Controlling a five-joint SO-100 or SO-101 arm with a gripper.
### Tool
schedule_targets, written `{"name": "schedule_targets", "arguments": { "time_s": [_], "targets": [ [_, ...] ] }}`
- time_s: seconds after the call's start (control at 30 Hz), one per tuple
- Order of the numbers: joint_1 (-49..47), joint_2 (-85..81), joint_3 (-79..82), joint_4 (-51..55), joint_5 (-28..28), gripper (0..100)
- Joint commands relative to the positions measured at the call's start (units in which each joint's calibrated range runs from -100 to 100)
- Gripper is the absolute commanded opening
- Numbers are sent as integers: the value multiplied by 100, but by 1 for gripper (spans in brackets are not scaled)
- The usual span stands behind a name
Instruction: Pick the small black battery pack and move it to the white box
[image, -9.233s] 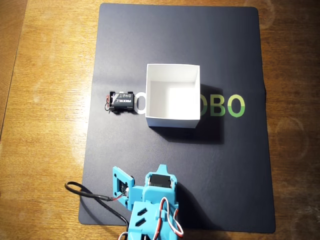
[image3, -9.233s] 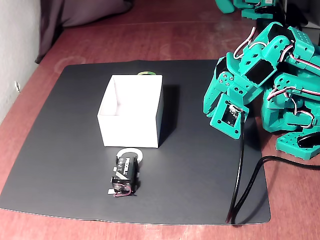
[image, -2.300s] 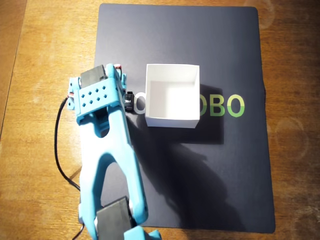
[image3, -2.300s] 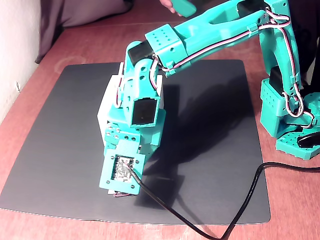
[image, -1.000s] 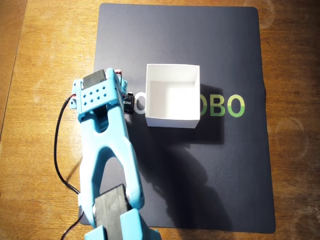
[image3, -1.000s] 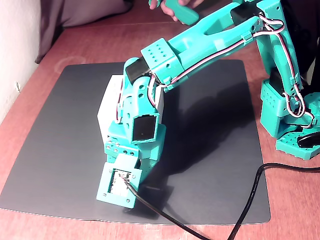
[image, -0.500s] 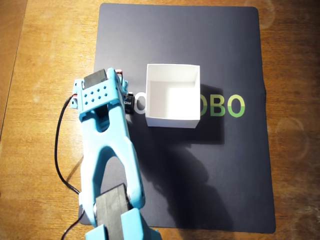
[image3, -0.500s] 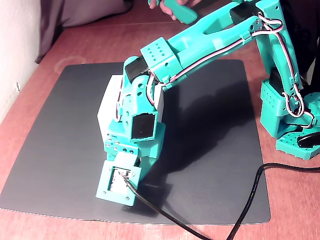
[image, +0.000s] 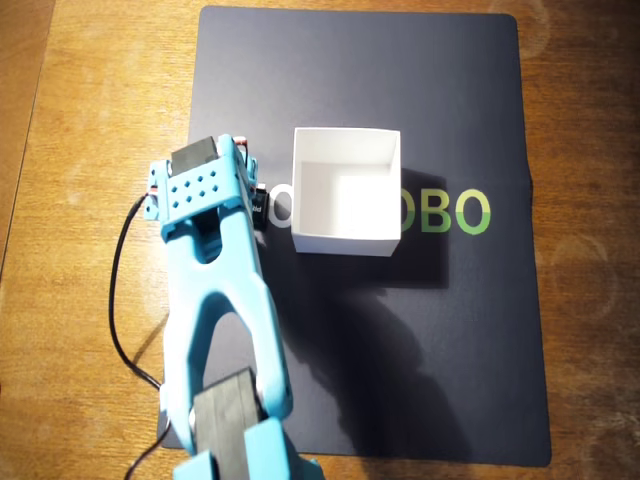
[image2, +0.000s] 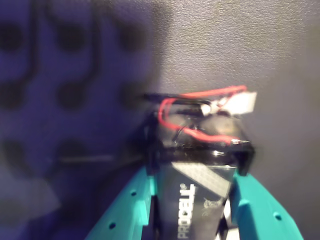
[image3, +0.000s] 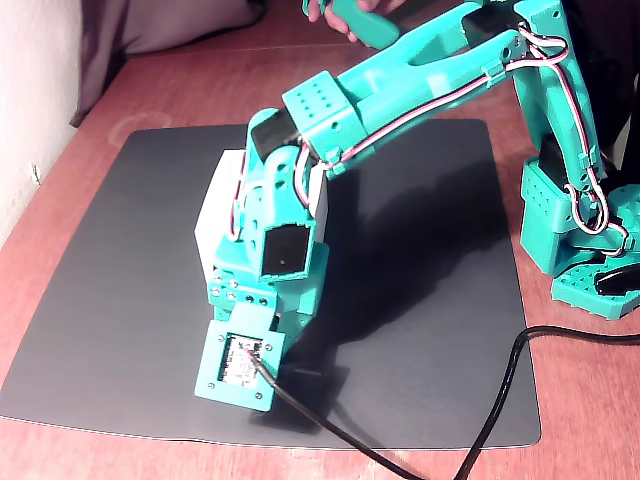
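In the wrist view the small black battery pack (image2: 195, 205), with white lettering on top and red wires (image2: 200, 112) at its far end, sits between the two teal fingers (image2: 132, 200) of my gripper (image2: 195, 170). The fingers press its left and right sides, so the gripper is shut on it. In the overhead view the arm's wrist block (image: 205, 190) covers the pack, and only a black corner (image: 259, 204) shows just left of the white box (image: 345, 240). In the fixed view the box (image3: 208, 228) is mostly behind the arm and the pack is hidden.
A dark mat (image: 460, 340) with green lettering (image: 455, 212) covers the wooden table (image: 90, 120). A black cable (image3: 480, 440) runs from the wrist camera board (image3: 238, 365) across the mat's near edge. The arm's base (image3: 580, 250) stands at the right in the fixed view.
Since 9 s ago the arm has unfolded and reached down over the battery pack. In the last second the wrist edged slightly toward the box, and less of the pack shows from overhead.
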Motion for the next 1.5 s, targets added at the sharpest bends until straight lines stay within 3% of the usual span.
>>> {"name": "schedule_targets", "arguments": {
  "time_s": [0.0,1.47],
  "targets": [
    [62,-23,57,57,7,12],
    [262,-365,357,66,312,7]
  ]
}}
